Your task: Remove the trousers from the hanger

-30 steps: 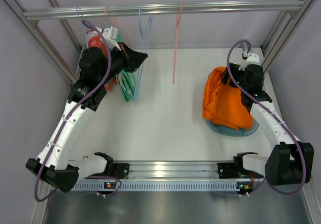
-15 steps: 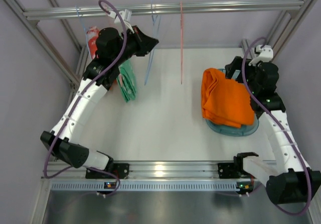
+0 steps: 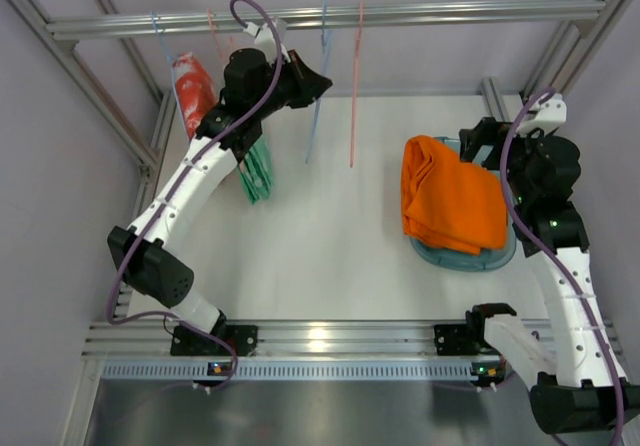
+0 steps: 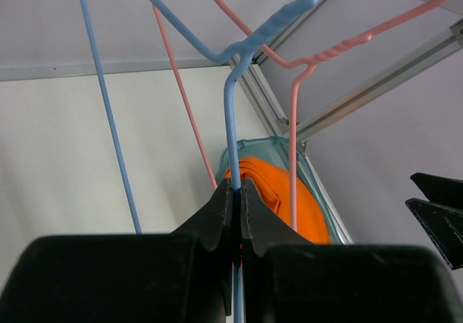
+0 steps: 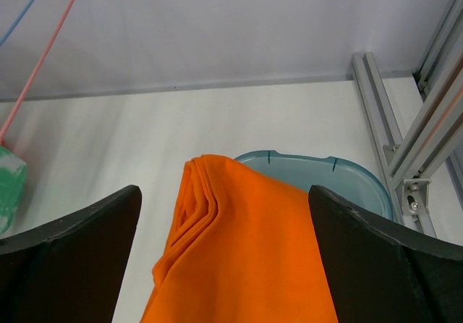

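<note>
The bright orange trousers [image 3: 450, 206] lie folded on a teal basin [image 3: 465, 258] at the right. They show in the right wrist view [image 5: 246, 250], over the basin's rim [image 5: 340, 172], and in the left wrist view [image 4: 273, 193]. My right gripper [image 3: 478, 142] is open and empty, above the trousers' far end [image 5: 223, 193]. My left gripper [image 3: 318, 82] is shut on the bare blue hanger [image 3: 316, 116] below the rail; its jaws [image 4: 237, 187] pinch the blue wire [image 4: 230, 120]. The beige trousers are out of view.
A bare pink hanger [image 3: 354, 86] hangs just right of the blue one, and shows in the left wrist view [image 4: 293, 127]. A red cloth [image 3: 192, 84] and a green cloth [image 3: 256, 166] hang at the left. The metal rail [image 3: 450, 12] crosses the back. Frame posts stand at both sides.
My left gripper has moved right along the rail with the blue hanger in it. My right gripper has risen and drawn right, off the orange trousers.
</note>
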